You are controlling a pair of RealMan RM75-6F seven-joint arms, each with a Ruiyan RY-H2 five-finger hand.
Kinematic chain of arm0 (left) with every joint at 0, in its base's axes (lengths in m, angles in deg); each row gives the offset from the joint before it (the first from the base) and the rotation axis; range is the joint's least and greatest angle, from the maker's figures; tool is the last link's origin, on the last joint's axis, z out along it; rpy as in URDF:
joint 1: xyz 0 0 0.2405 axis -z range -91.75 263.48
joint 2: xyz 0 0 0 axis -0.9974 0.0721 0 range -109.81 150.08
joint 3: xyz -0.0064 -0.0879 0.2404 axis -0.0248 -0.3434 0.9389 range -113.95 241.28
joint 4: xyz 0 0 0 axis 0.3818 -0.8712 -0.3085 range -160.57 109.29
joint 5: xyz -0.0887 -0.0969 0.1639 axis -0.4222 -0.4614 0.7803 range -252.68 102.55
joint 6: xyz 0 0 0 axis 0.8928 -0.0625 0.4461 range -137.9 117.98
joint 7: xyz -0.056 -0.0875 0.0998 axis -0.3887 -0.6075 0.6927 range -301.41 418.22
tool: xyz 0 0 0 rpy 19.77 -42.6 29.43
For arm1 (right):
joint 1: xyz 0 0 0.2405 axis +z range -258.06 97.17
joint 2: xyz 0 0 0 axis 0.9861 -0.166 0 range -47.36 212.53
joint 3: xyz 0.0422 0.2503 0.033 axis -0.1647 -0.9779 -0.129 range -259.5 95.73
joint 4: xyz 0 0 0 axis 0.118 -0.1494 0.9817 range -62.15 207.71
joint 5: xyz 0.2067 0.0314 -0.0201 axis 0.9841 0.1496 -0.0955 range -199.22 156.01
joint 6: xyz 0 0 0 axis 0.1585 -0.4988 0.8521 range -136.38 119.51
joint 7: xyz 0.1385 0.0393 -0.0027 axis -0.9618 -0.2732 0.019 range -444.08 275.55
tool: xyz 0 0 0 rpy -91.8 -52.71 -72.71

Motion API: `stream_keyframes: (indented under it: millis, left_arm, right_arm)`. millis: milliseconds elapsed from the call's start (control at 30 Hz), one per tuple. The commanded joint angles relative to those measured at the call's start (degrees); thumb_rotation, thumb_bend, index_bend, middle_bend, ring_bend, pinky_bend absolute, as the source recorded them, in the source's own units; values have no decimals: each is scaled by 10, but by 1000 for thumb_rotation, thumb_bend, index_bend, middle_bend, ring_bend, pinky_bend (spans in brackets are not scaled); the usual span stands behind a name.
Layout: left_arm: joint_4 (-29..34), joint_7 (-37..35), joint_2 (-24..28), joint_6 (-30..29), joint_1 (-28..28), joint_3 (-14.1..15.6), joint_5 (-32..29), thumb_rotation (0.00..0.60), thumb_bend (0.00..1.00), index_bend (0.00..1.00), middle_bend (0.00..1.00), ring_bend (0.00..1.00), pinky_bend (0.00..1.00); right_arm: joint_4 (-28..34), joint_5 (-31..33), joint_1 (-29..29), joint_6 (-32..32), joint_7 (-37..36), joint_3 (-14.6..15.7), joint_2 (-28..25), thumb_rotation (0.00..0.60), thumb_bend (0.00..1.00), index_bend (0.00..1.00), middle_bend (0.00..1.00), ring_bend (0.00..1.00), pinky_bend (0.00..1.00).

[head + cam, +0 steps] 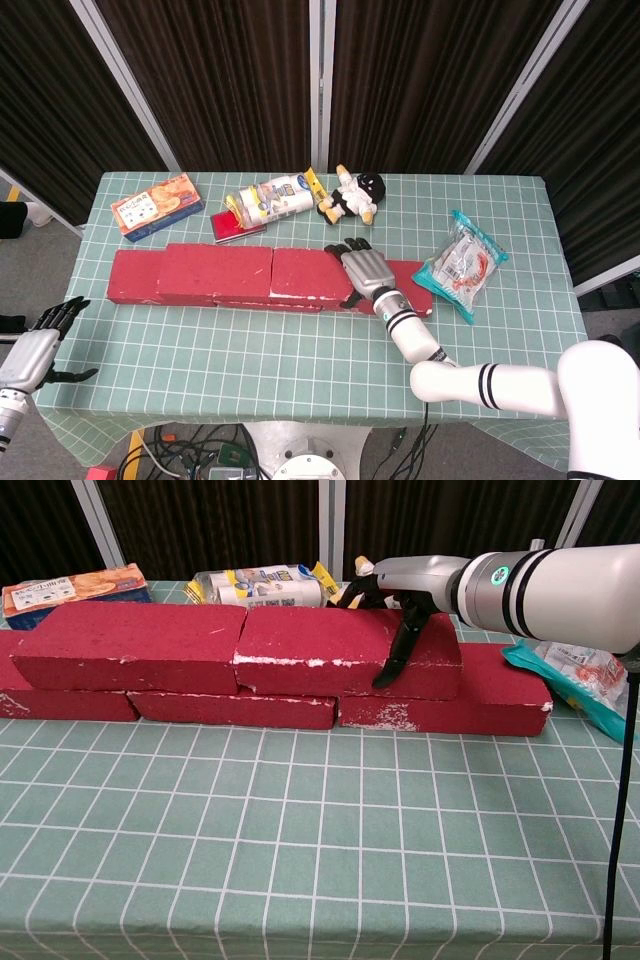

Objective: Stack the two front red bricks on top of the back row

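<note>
Both stacked bricks are up on the back row (445, 705) now: the left brick (125, 645) and the right brick (340, 650), sitting end to end. My right hand (400, 605) is clamped over the right brick's right end, thumb down the front face and fingers draped over the back. These look heavy, stiff and gritty, so grip across the short width near an end, no squeezing needed, just don't let it tip. My left hand (40, 345) hangs off the table edge, fingers spread, holding nothing. The chest view shows the two layers and the thumb contact; the head view flattens the stack but shows the left hand and the clutter behind.
</note>
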Motion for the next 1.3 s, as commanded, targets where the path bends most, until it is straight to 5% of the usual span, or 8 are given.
stream_keyframes:
  millis: [33,167,333,733,1000,1133,1300]
  left_arm:
    - [0,0,0,0,0,0,0,600,10,39,0,0,0]
    - [0,0,0,0,0,0,0,600,10,39,0,0,0]
    - [1,0,1,0,0,0,0,600,10,39,0,0,0]
    - [3,3,1,0,0,0,0,600,11,39,0,0,0]
    - [19,16,10,-8,-2,-2,0,600,10,39,0,0,0]
    - [29,27,12,-19,-5,-5,2,600,11,39,0,0,0]
    - [49,51,18,-37,-9,-10,4,600,11,39,0,0,0]
  right_arm:
    - [0,0,0,2,-1,-1,0,600,39,122,315,0,0]
    - [2,-2,-1,5,-5,-2,-1,600,1,4,162,0,0]
    - [6,-6,-3,2,-9,-5,-2,600,0,0,11,0,0]
    - [23,-11,-7,-7,-15,-11,-12,600,0,0,0,0,0]
    - [112,-50,-35,-35,-35,-22,-79,600,0,0,0,0,0]
    - [176,-109,-77,-75,-49,-10,-142,600,0,0,0,0,0]
    - [204,-285,-176,-197,-49,58,-210,600,0,0,0,0,0]
